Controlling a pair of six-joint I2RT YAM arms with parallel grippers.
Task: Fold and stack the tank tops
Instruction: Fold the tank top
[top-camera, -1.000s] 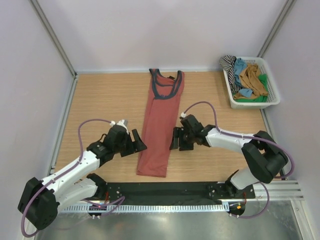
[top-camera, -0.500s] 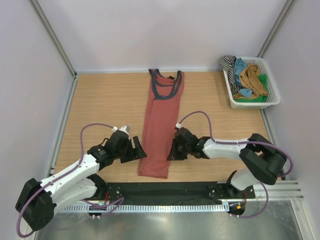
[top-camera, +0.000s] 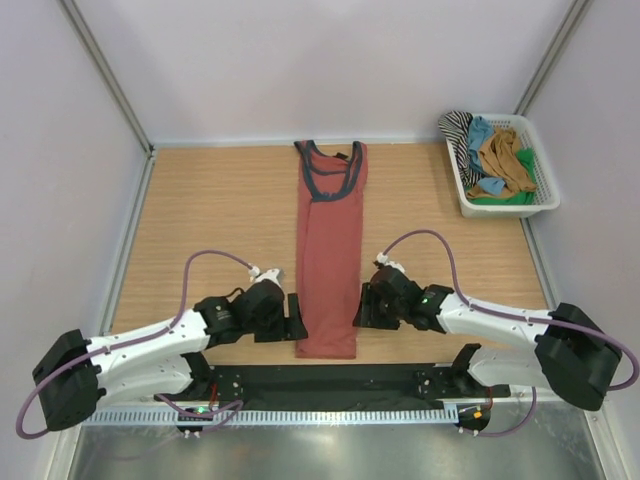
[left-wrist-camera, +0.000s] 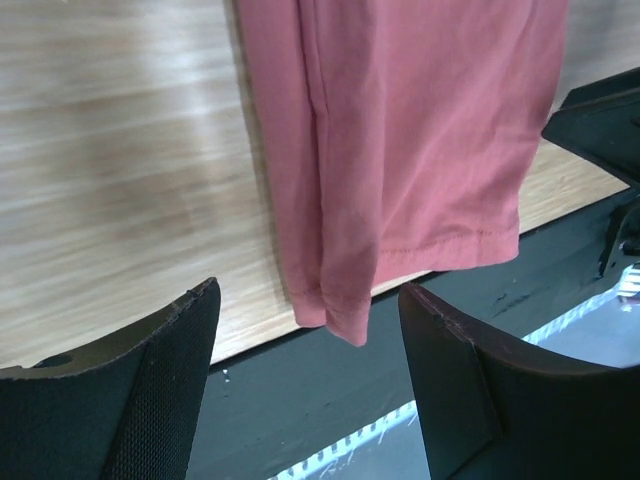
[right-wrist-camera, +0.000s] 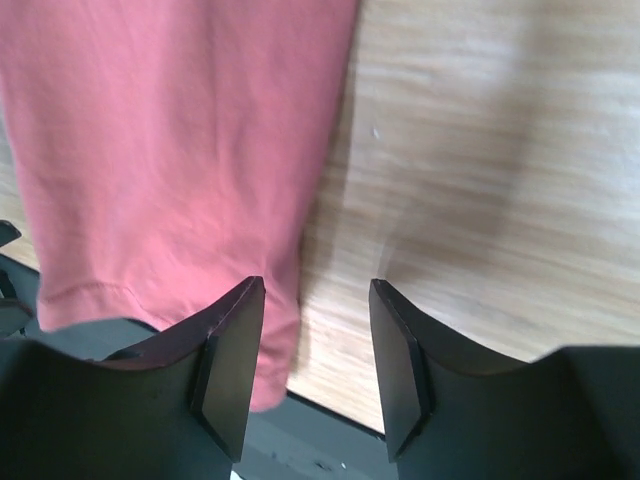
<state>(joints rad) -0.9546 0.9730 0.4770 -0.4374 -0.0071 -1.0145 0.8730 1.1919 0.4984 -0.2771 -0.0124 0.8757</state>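
Observation:
The rust-red tank top (top-camera: 328, 250), folded into a long narrow strip, lies down the middle of the table with its navy-trimmed neck at the back. Its hem reaches the table's near edge. My left gripper (top-camera: 296, 327) is just left of the hem, open. In the left wrist view the hem's folded corner (left-wrist-camera: 340, 315) hangs ahead of the left gripper (left-wrist-camera: 310, 390), ungripped. My right gripper (top-camera: 360, 307) is at the strip's right edge, open. In the right wrist view the right gripper (right-wrist-camera: 315, 370) straddles bare wood, its left finger (right-wrist-camera: 228, 370) over the cloth's edge (right-wrist-camera: 170, 130).
A white basket (top-camera: 545, 205) at the back right holds more tank tops: striped (top-camera: 458, 135), blue (top-camera: 480, 130), ochre-brown (top-camera: 505, 160) and green (top-camera: 520, 165). The black base rail (top-camera: 330, 380) runs along the near edge. Grey walls close off the left, back and right sides.
Both grippers have drawn back along the strip's sides to the near edge. The strip's lower end has shifted right, so it lies straighter.

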